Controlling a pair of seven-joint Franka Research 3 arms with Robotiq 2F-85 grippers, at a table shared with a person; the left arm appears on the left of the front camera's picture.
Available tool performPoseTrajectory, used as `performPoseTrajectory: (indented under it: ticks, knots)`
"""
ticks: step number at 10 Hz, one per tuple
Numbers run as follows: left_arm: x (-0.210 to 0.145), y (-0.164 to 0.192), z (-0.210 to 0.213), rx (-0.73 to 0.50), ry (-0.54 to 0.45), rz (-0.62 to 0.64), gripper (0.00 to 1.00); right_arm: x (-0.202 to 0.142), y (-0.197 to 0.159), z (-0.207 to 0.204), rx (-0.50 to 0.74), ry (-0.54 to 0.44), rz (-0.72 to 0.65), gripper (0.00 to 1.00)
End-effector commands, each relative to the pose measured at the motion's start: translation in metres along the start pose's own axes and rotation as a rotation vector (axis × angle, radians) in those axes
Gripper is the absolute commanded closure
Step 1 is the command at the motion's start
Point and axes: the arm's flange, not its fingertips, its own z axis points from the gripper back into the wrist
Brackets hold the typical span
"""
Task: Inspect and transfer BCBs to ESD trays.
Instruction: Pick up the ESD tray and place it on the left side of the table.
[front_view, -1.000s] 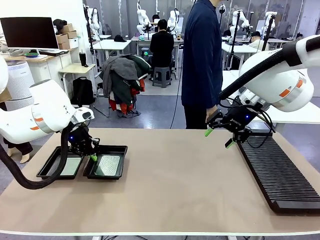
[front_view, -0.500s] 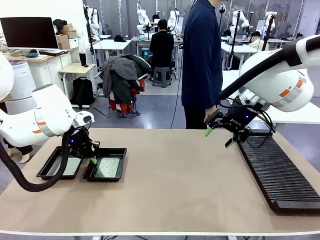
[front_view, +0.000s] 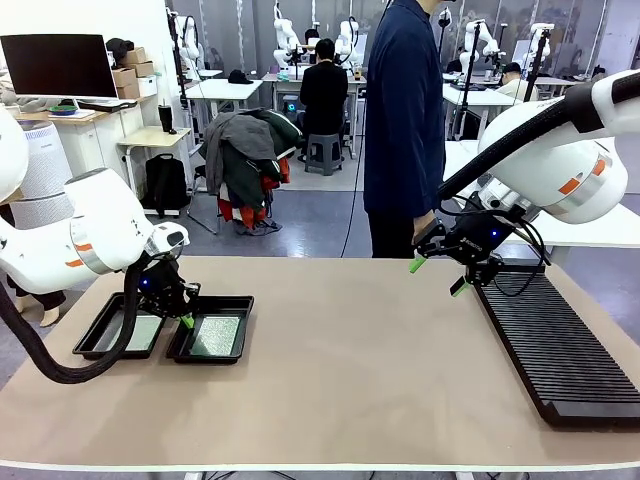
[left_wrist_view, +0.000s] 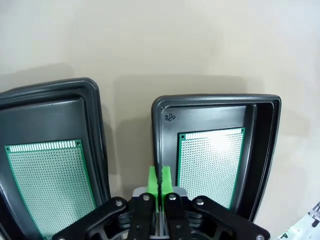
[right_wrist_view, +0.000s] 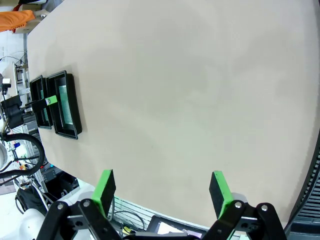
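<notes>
Two ESD trays (front_view: 212, 335) sit side by side at the table's (front_view: 360, 380) left end, rims clearly apart, a wide strip of tabletop between them in the left wrist view. Each tray holds one BCB (left_wrist_view: 211, 162), lying flat on the floor; two BCBs total, second one (left_wrist_view: 50, 185) in the other tray. The left tray (front_view: 122, 326) lies close to the table's left edge.

Left gripper (front_view: 185, 316) hangs low over the gap between the trays, fingers closed on the right tray's left rim, the rim pinched between the green pads (left_wrist_view: 159, 181). Right gripper (front_view: 438, 275) is up in the air at the far right, just beside the far end of the long black slotted rack (front_view: 555, 345), jaws spread wide and empty; green pads (right_wrist_view: 106, 187) well apart in the right wrist view.

One rack, running along the right side up to the near right edge. Whole middle of the table is bare between trays and rack. One person (front_view: 404, 125) stands at the far edge, near the right gripper.
</notes>
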Motion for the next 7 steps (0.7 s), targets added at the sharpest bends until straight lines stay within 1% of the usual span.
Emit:
performPoseTrajectory:
  ticks: [1,2,7]
  knots:
    - [0.0,0.001,0.002,-0.003,-0.005,0.004,0.97,0.002,0.001,0.0,-0.019,0.0,-0.012,0.0]
    - [0.0,0.0,0.0,0.0,0.0,0.0,0.91,0.002,0.001,0.0,-0.019,0.0,-0.012,0.0]
    - [0.001,-0.007,0.016,0.041,0.01,0.005,0.44,0.002,0.001,0.0,-0.019,0.0,-0.012,0.0]
